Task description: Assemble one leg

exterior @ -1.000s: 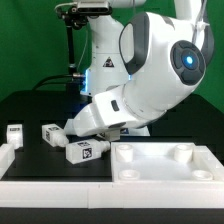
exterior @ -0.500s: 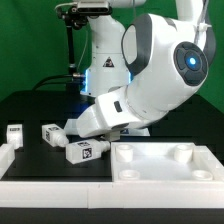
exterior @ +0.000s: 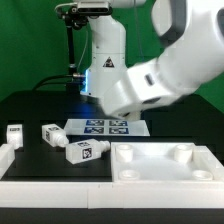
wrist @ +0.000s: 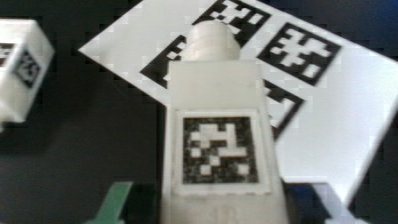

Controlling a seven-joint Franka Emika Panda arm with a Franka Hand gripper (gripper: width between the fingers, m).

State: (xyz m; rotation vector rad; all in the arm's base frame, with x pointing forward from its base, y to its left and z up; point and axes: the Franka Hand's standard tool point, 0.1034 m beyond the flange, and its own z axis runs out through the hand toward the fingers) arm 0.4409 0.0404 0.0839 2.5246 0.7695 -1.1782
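In the wrist view my gripper [wrist: 217, 203] is shut on a leg [wrist: 217, 140], a chunky white post with a black-and-white tag on its near face and a narrower tip pointing away. The green finger [wrist: 121, 203] and the blue finger [wrist: 320, 205] stand on either side of it. The leg hangs above the marker board [wrist: 285, 45]. In the exterior view the arm [exterior: 150, 85] is raised and blurred, and the gripper itself cannot be made out. Three more legs lie on the black table at the exterior view's left [exterior: 15, 133], [exterior: 52, 134], [exterior: 84, 151].
The large white square panel [exterior: 165, 165] with raised rim and round sockets lies at the front on the exterior view's right. The marker board [exterior: 108, 127] lies flat behind it. Another leg shows at the wrist view's edge [wrist: 18, 70].
The arm has swung up and toward the exterior view's right, uncovering the marker board. The three legs on the table have not moved.
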